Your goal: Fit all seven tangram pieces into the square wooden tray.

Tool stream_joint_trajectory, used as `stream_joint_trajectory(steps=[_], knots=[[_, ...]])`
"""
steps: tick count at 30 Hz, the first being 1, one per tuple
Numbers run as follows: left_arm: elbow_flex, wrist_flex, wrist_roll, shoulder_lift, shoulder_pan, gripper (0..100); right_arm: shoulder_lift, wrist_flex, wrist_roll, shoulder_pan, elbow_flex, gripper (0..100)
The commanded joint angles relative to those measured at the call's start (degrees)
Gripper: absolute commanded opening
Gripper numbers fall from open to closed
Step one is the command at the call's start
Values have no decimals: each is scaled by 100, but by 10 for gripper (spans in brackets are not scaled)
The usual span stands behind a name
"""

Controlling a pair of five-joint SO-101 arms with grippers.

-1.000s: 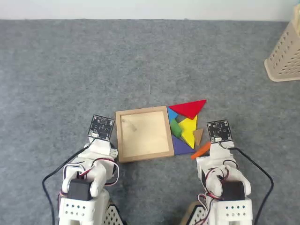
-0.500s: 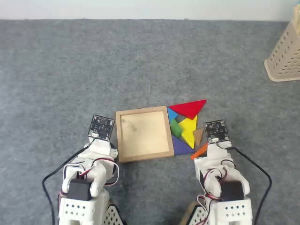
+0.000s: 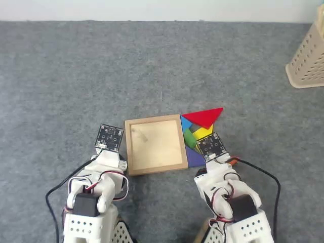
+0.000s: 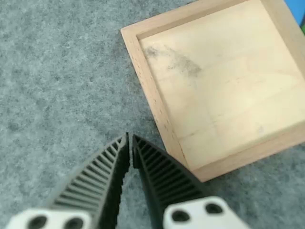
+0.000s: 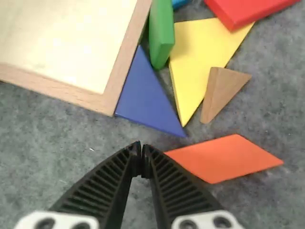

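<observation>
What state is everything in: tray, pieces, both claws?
Tray: empty.
Red triangle: outside tray.
Yellow triangle: flat, outside tray.
Green piece: tilted up beside tray rim.
Blue triangle: flat, along tray rim.
Brown triangle: tilted, outside tray.
Orange parallelogram: flat, outside tray.
Left claw: shut, empty.
Right claw: shut, empty.

The tray [image 3: 154, 144] lies mid-table [image 3: 76, 66]; the pieces [image 3: 203, 117] cluster against its right side; a basket [image 3: 309, 55] stands far back right
</observation>
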Motion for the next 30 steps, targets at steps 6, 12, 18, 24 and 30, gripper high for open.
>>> stream_joint_trajectory(steps=[6, 12, 18, 24, 30], knots=[[-110, 35, 35, -114, 0, 12, -110, -365, 70, 444, 9, 9], [-110, 35, 35, -114, 9, 12, -110, -1068, 2013, 2413, -281, 9], [-110, 35, 35, -114, 0, 12, -48, -690, 1925, 3538, -1152, 10], [-110, 35, 35, -114, 0, 12, 576, -409, 2127, 3257, -2048, 66], [-110, 35, 35, -114, 0, 12, 2862, -382, 2145, 2334, -3297, 153]])
